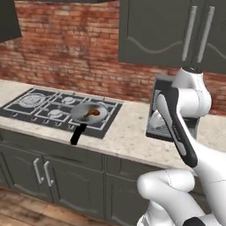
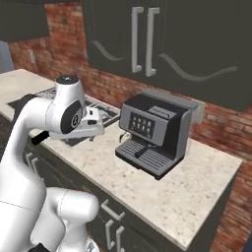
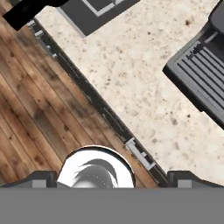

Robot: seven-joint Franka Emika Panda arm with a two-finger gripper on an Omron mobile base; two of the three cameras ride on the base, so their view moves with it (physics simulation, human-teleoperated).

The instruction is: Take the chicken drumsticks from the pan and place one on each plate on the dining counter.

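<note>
The grey pan sits on the front right burner of the hob, its black handle reaching out over the counter's front edge. Inside it the chicken drumsticks lie as a small orange-brown patch. My gripper is open with nothing between its fingertips. It hangs high over the counter's front edge, between the hob and the coffee machine, facing down. In the hand view the pan's handle lies far off at the top left. The plates and the dining counter are out of view.
A black gas hob is set into the speckled stone counter. A dark coffee machine stands right of it, its drip tray near the hand. Dark wall cabinets hang above; wooden floor lies below.
</note>
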